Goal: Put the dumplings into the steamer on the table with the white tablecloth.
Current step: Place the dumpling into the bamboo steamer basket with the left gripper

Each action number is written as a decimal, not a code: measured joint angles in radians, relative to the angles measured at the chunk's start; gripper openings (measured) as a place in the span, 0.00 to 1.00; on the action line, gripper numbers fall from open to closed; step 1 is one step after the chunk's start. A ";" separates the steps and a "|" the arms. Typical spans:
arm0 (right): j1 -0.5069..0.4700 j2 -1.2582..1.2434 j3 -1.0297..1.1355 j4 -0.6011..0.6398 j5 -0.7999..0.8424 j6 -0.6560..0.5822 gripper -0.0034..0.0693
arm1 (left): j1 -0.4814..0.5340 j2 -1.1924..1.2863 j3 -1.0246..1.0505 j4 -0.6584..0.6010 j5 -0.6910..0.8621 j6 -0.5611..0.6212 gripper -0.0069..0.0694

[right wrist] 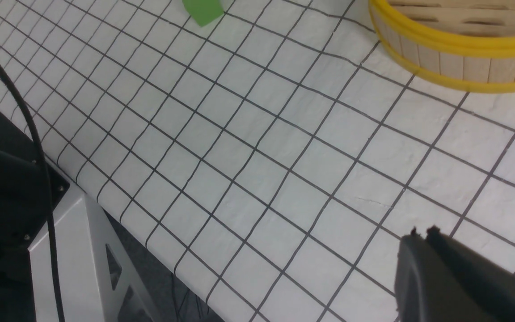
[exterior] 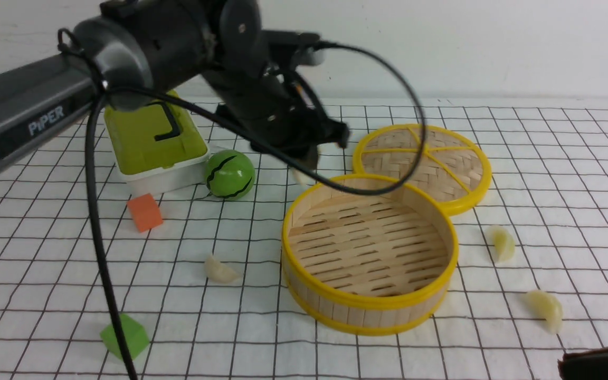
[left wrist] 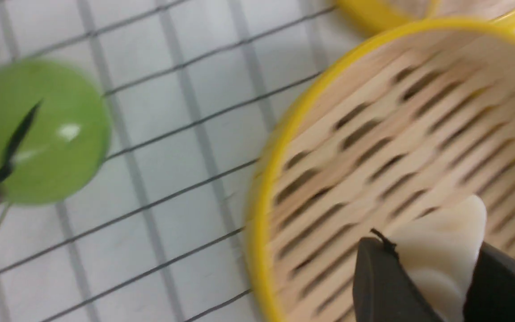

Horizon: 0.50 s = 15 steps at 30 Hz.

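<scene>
The left gripper (exterior: 304, 161) is clenched on a small pale cream, glossy crescent toy dumpling (left wrist: 445, 228). Its two dark fingers (left wrist: 382, 286) press on either side of this gripped dumpling. The gripper hangs by the far left rim of the round bamboo steamer with slatted floor and yellow rims (exterior: 370, 311). In the left wrist view the gripped dumpling shows against the slats, but I cannot tell whether it is over the basket or just outside it.

Left of this gripper sits a glossy green ball with black streaks (exterior: 229, 174). Beyond the ball stands a white box with a lime-green lid (exterior: 151, 142), with an orange cube (exterior: 144, 212) in front of it. To the gripper's right lies a flat woven lid with yellow spokes (exterior: 423, 166), just behind the steamer.

A second dumpling (exterior: 220, 269) lies on the white tablecloth with thin black grid (exterior: 547, 158), nearer the robot than the left gripper. A third dumpling (exterior: 502, 243) and fourth dumpling (exterior: 545, 310) lie between the steamer and the right gripper (right wrist: 423, 235). That gripper hangs well above the table with its fingers pressed together, empty. A green cube (exterior: 124, 335) lies well apart to its left.
</scene>
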State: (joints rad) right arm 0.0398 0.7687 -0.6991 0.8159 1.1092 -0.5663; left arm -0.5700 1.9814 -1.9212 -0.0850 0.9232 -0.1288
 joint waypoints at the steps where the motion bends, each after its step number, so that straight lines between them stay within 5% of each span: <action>1: 0.000 0.000 0.000 0.000 0.001 0.009 0.05 | -0.018 0.006 -0.020 -0.003 -0.005 -0.017 0.33; 7: 0.000 -0.026 0.000 0.000 0.030 0.031 0.05 | -0.141 0.144 -0.115 -0.004 -0.079 -0.103 0.33; 15: 0.065 -0.081 0.000 -0.062 0.037 0.034 0.05 | -0.147 0.327 -0.185 0.085 -0.126 -0.309 0.33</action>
State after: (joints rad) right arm 0.1044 0.6873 -0.6991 0.7535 1.1466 -0.5325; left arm -0.7174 2.3083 -2.1062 0.0000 0.7969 -0.4381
